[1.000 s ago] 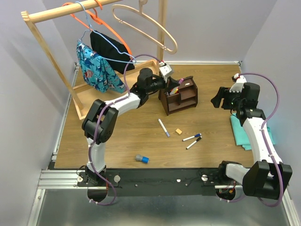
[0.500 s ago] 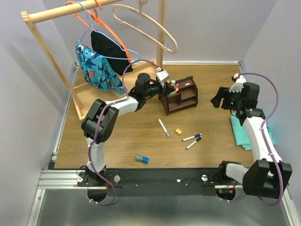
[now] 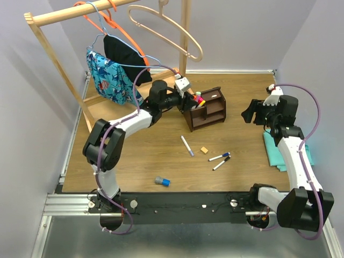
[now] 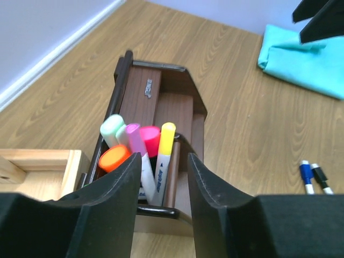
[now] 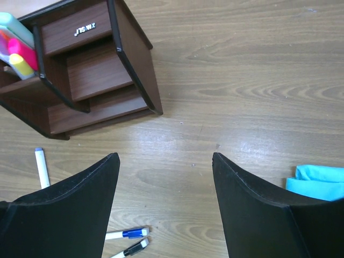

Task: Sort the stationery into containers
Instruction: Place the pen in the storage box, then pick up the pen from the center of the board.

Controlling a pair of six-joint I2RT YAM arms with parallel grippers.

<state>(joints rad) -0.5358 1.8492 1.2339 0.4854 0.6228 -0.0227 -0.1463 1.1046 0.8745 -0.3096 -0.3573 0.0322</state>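
Note:
The dark brown organiser (image 3: 212, 111) stands at the back middle of the table. Several markers and highlighters stand in its end compartment (image 4: 141, 141), among them a yellow-capped marker (image 4: 166, 145) and an orange-ended highlighter (image 4: 114, 157). My left gripper (image 3: 188, 99) hovers open just above them, the yellow-capped marker showing between its fingers (image 4: 115, 199) without being held. On the table lie a purple-capped marker (image 3: 186, 145), a tan cube (image 3: 204, 150), a blue-capped marker (image 3: 219, 157), a black-capped marker (image 3: 221, 163) and a grey-blue cylinder (image 3: 162, 181). My right gripper (image 3: 251, 113) hangs open and empty to the organiser's right (image 5: 91, 70).
A pale wooden clothes rack (image 3: 54, 37) with hangers and hanging cloth stands at the back left, its base frame (image 4: 37, 172) next to the organiser. A folded teal cloth (image 3: 280, 153) lies at the right edge under the right arm.
My left gripper has started to open over the organiser's end compartment, where the markers stand. The right arm has barely moved.

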